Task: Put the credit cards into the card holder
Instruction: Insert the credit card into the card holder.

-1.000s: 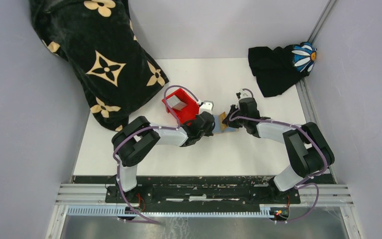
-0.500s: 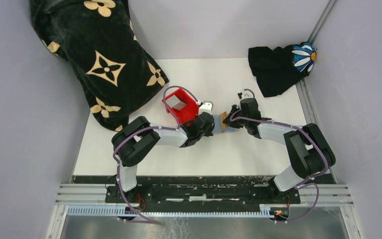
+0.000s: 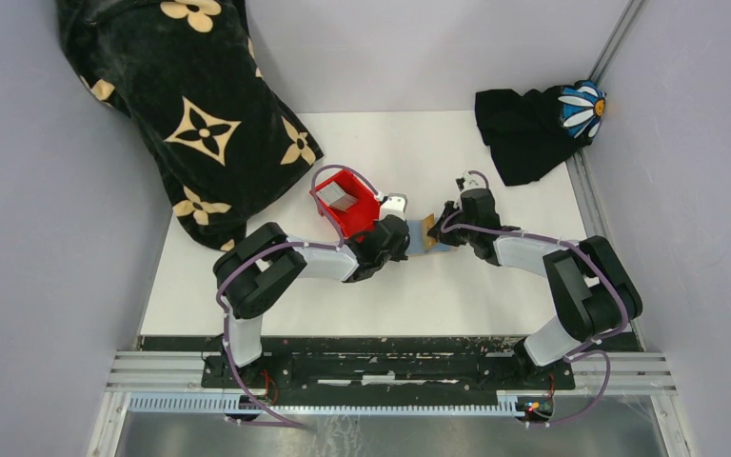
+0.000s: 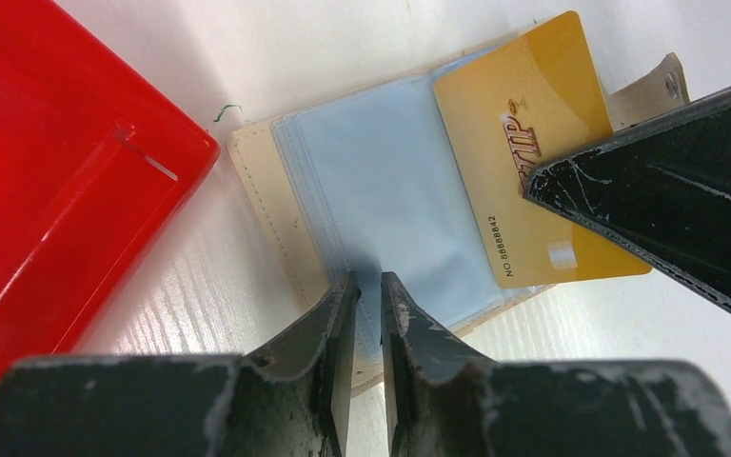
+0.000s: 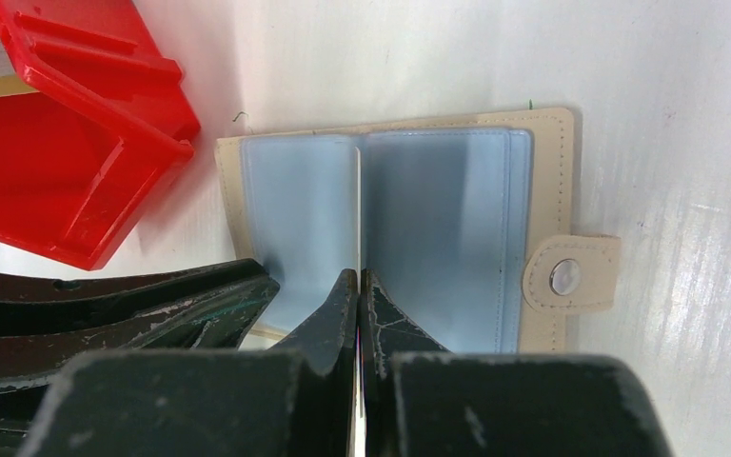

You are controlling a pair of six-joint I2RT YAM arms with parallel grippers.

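Card holder (image 5: 544,181), tan, lies open on the white table (image 3: 419,143) just beside a red bin (image 4: 57,143), clear sleeves up. The left gripper (image 4: 366,286) presses on its near left part with narrow fingers; the right gripper (image 5: 358,281), clamped tight on a gold card (image 4: 523,133), holds it over the snap-tab side.
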